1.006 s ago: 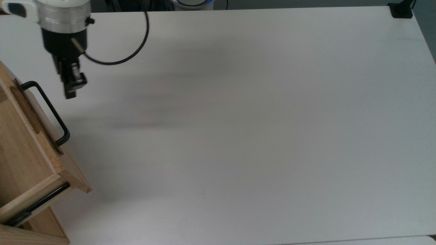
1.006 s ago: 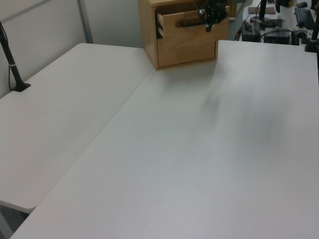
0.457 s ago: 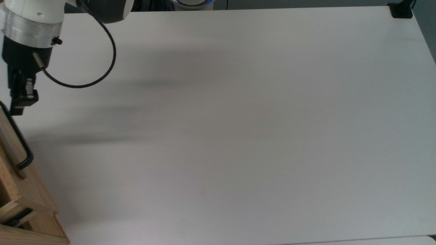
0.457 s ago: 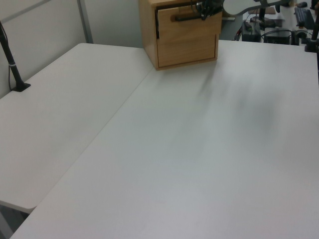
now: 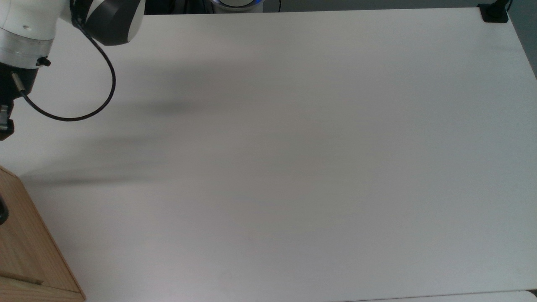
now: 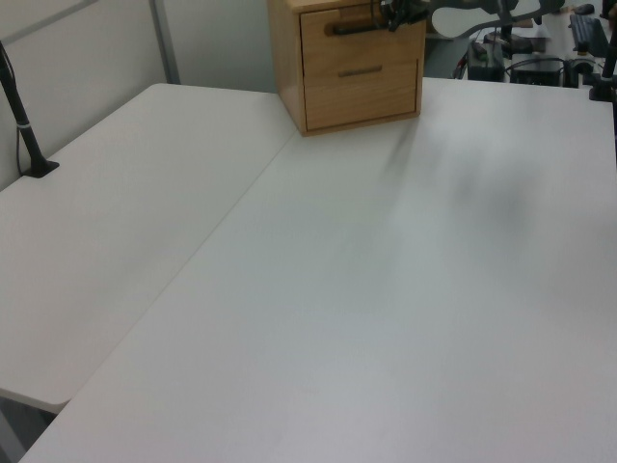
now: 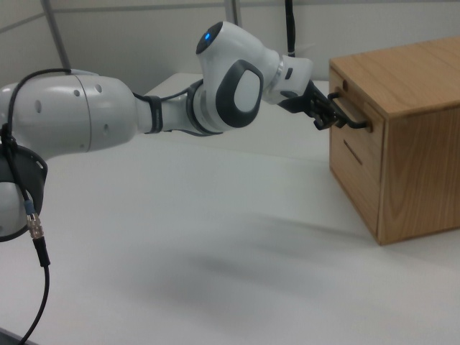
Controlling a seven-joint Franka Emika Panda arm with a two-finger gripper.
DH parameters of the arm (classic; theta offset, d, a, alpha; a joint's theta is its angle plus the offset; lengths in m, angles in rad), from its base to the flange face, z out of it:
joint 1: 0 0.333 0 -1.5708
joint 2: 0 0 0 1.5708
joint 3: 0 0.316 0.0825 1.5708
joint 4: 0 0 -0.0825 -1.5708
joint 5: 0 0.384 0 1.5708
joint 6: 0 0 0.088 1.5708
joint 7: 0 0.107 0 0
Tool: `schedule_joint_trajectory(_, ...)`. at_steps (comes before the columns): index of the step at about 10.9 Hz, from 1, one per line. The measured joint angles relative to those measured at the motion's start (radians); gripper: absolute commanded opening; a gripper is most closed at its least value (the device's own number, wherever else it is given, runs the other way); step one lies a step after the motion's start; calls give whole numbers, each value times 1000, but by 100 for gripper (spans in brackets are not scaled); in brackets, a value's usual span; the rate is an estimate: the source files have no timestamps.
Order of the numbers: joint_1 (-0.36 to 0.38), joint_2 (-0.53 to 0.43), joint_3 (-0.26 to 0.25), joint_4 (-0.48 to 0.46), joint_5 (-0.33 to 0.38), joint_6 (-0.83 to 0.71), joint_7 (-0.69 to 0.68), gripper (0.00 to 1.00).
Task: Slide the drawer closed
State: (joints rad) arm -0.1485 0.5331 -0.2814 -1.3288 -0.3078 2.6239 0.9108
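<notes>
The drawer (image 7: pixel 353 135) is the upper front of the pale wood cabinet (image 7: pixel 420 136) and sits flush with the cabinet face. Its black bar handle (image 7: pixel 352 113) sticks out toward the arm. My gripper (image 7: pixel 323 116) is at the near end of that handle, touching or almost touching it. In the left view, at the top, the drawer (image 6: pixel 362 40) lies level with the cabinet front and the gripper (image 6: pixel 393 14) is by the right end of the handle (image 6: pixel 349 27). At the top view's left edge I see the gripper (image 5: pixel 3 126) and a tip of the handle (image 5: pixel 2 214).
A lower drawer front with a thin dark slot (image 6: pixel 359 70) sits under the upper one. The white table (image 5: pixel 293 147) stretches wide in front of the cabinet. A black post (image 6: pixel 21 125) stands at the left view's left, and a black clamp (image 5: pixel 494 12) at the top view's far right corner.
The drawer has slid from pulled out to flush inside the cabinet. My gripper moved with it toward the cabinet, to the top view's left edge.
</notes>
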Motion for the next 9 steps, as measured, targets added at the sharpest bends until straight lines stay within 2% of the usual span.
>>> schedule_joint_trajectory(4,-17,18,0,-5,-35,77,2,1)
schedule_joint_trajectory(6,-17,9,0,-5,-35,97,-8,4)
schedule_joint_trajectory(8,3,-49,10,-44,-35,95,-35,16)
schedule_joint_trajectory(9,32,-96,33,-90,-36,33,-62,24)
